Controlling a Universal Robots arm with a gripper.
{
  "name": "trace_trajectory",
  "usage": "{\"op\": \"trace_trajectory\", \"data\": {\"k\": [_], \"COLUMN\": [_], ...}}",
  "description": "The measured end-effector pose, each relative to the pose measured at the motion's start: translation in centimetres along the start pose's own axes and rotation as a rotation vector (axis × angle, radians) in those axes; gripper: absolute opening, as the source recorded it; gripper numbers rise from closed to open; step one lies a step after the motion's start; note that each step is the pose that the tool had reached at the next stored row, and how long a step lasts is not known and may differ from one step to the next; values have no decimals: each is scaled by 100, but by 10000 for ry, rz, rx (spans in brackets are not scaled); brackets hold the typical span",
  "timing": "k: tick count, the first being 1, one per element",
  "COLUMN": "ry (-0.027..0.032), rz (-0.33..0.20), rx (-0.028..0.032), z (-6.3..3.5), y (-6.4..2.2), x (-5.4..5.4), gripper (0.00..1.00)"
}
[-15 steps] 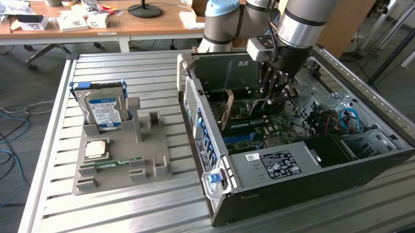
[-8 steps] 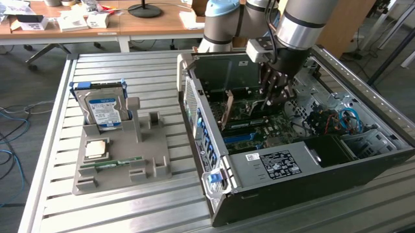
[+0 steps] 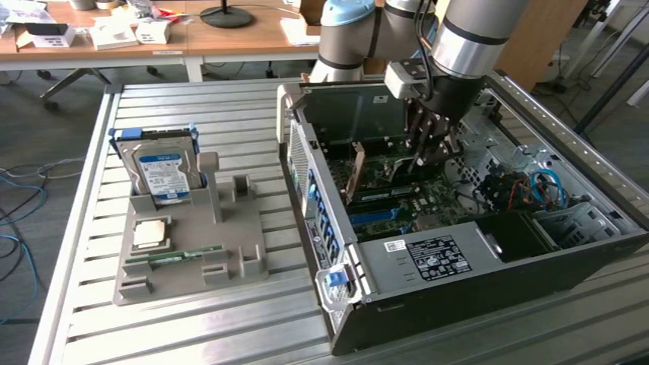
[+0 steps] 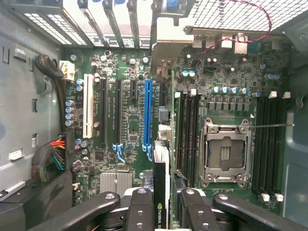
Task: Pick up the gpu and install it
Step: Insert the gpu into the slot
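Note:
The gpu (image 4: pixel 161 168) shows edge-on in the wrist view as a thin green card with a black cooler face and a logo. It stands upright between my fingers (image 4: pixel 139 209), just beside the long blue slot (image 4: pixel 147 113) of the motherboard. My gripper (image 4: pixel 162 204) is shut on the card. In the exterior view the gripper (image 3: pixel 431 144) reaches down inside the open computer case (image 3: pixel 457 266), low over the motherboard.
Around the card are black expansion slots (image 4: pixel 103 113), memory slots (image 4: pixel 187 130), an open processor socket (image 4: pixel 225 151) and cable bundles (image 4: pixel 53 154). Left of the case in the exterior view, a grey holder (image 3: pixel 239 251) carries a hard drive (image 3: pixel 163 171), a chip (image 3: pixel 152 232) and a memory stick (image 3: pixel 188 255).

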State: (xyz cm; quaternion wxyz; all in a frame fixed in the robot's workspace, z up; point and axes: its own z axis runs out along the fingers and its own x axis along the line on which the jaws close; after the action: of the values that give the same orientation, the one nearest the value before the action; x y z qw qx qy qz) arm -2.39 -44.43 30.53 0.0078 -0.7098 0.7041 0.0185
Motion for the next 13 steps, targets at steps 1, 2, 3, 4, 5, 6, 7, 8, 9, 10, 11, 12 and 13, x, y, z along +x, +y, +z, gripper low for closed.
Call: {"op": "trace_trajectory", "data": {"k": [1,2,3,4,5,6,7,8,9,10,11,12,13], "ry": [0,-1,-5,-3,-1,-1,-1,-1,0,0,0,0,-1], "rz": [0,1,0,0,0,0,0,0,0,0,0,0,0], "rx": [0,0,2,1,0,0,0,0,0,0,0,0,0], "z": [0,2,9,16,23,31,40,48,56,64,72,79,87], "y": [0,0,0,0,0,0,-1,-1,-1,-1,-1,-1,-1], "x": [0,0,0,0,1,1,1,2,2,3,3,3,3], "gripper": [27,27,27,27,27,27,27,27,27,27,27,27,27]}}
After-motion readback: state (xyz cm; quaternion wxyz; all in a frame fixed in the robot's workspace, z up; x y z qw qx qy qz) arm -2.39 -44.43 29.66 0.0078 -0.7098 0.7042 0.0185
